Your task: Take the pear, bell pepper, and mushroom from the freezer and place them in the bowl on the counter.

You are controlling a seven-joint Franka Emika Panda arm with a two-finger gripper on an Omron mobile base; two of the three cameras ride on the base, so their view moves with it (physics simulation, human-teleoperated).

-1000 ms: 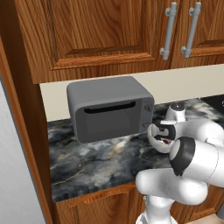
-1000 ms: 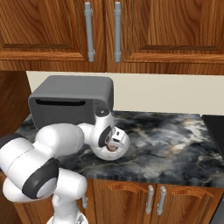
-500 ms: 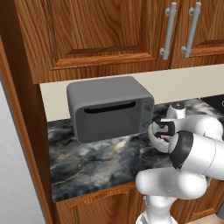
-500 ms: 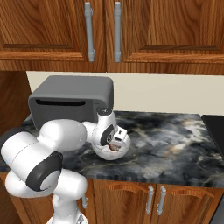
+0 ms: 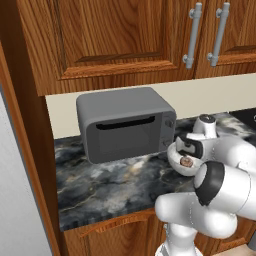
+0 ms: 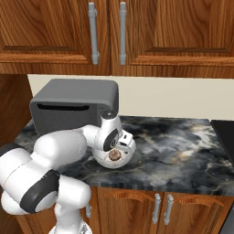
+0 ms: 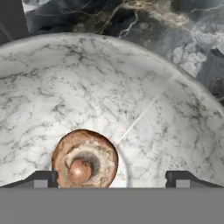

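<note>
One item, the mushroom (image 7: pixel 85 156), lies in the bowl (image 7: pixel 131 78), cap down with its stem up, near the bowl's middle. The gripper (image 7: pixel 111 177) hangs just above it with its fingers spread wide, one tip at each side of the hand view and nothing between them, so the mushroom looks released, not pinched. The bowl (image 6: pixel 128 155) sits on the counter (image 6: pixel 183 155) just in front of the microwave (image 6: pixel 75 107), with the arm bent low over it. To finish this step well, I would lift the hand straight up out of the bowl, keeping the fingers apart, so neither tip catches the rim or nudges the mushroom. Only once clear of the rim should the arm swing away toward the freezer. The pear and the bell pepper are apparently not in the bowl yet.
</note>
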